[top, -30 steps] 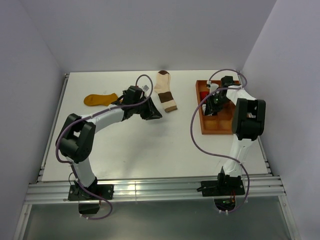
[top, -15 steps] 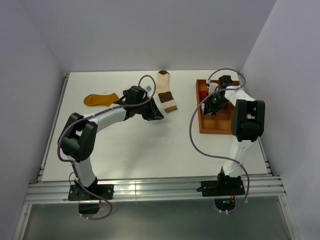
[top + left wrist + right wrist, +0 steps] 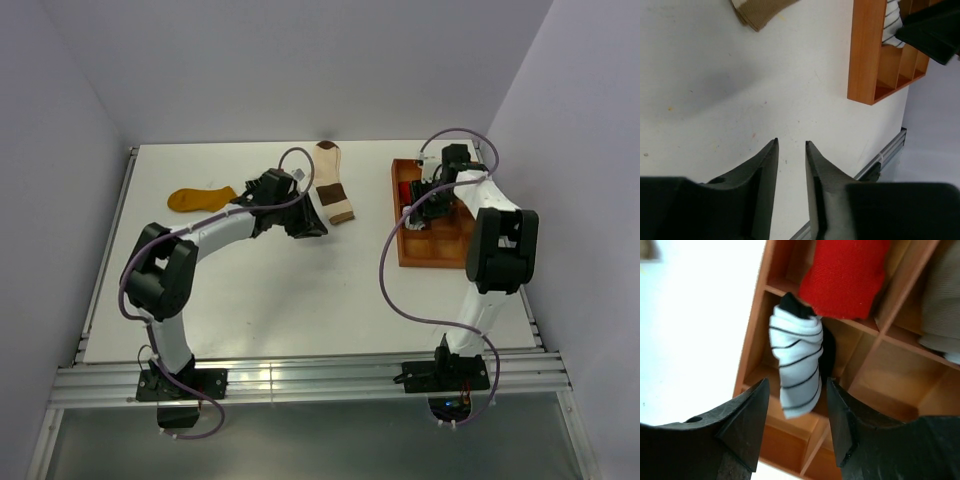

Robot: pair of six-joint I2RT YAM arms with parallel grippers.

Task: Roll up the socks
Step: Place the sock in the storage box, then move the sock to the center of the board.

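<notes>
A rolled white sock with thin black stripes (image 3: 797,360) stands in a front-left compartment of the orange-brown tray (image 3: 751,340), with dark fabric behind it. My right gripper (image 3: 797,382) is open over it, one finger on each side and neither touching. From above, the right gripper (image 3: 425,200) hovers over the tray's left part. A cream sock with brown bands (image 3: 333,185) lies flat at the back middle. A mustard sock (image 3: 200,198) lies to the left. My left gripper (image 3: 305,222) sits beside the cream sock. The left gripper (image 3: 791,142) is open by a narrow gap and empty.
A red roll (image 3: 847,275) and a grey-beige roll (image 3: 940,315) fill other tray compartments. The tray (image 3: 400,240) stands at the table's right side near the wall. The left wrist view shows the tray's corner (image 3: 865,55) and the cream sock's end (image 3: 760,10).
My right gripper's jaws have spread apart and let go of the striped roll, which stays in the tray. The right wrist has shifted slightly back. The left arm has barely moved.
</notes>
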